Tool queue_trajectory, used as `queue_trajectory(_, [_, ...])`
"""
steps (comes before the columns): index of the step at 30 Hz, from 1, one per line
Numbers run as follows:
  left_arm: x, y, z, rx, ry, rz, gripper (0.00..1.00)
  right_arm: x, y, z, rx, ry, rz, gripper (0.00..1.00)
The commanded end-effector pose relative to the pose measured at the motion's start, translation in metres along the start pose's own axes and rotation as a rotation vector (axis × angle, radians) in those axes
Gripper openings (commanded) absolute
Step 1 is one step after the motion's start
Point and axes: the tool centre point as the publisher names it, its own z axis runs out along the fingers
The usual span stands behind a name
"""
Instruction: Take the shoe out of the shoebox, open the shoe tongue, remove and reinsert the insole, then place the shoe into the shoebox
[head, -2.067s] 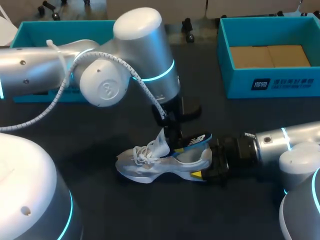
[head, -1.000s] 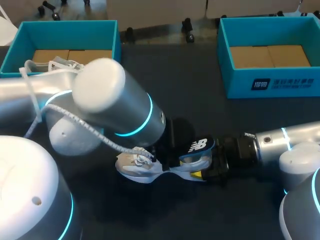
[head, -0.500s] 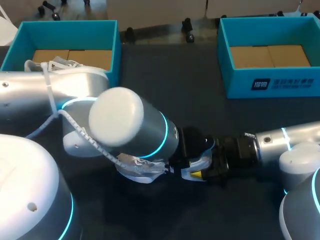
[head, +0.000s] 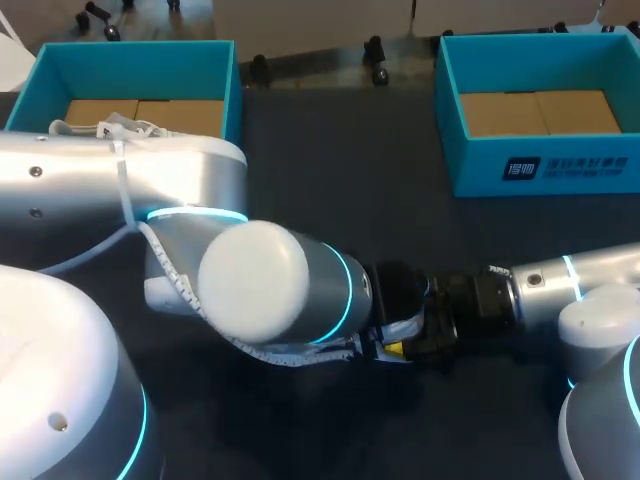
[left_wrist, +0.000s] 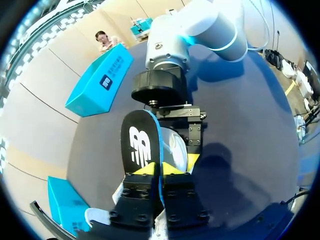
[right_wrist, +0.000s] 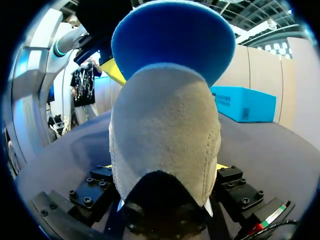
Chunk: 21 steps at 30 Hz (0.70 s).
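Observation:
The white shoe (head: 402, 327) lies on the dark table, mostly hidden under my left arm (head: 260, 280) in the head view. My right gripper (head: 408, 345) is shut on its heel; in the right wrist view the grey heel (right_wrist: 165, 145) fills the gap between the fingers of my right gripper (right_wrist: 165, 167). The insole (left_wrist: 141, 145), black on top with a white logo and a blue underside (right_wrist: 172, 40), stands up out of the shoe. My left gripper (left_wrist: 156, 169) is shut on the insole's edge, directly facing the right gripper (left_wrist: 177, 125).
A teal shoebox (head: 130, 60) with a cardboard floor stands at the back left, and a second teal shoebox (head: 540, 165) at the back right. My left arm's elbow spans the table's middle left.
My left arm has swung down and across the shoe, covering it in the head view, and its gripper has closed on the insole. My right arm has kept still on the heel.

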Motion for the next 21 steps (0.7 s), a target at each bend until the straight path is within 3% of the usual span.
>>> queue_trajectory(1, [0.001,-0.003,0.0,-0.005,-0.012,-0.004,0.0,0.001,0.001,0.0,0.005,0.0,0.0,0.0])
queue_trajectory(10, [-0.008,-0.004,-0.006,0.001,-0.022,-0.013,0.0,0.001,0.001,0.0,0.005,0.0,0.0,0.0])
queue_trajectory(21, [-0.013,-0.002,-0.033,0.023,0.013,-0.015,0.0,0.001,0.001,0.0,0.005,0.0,0.0,0.0])
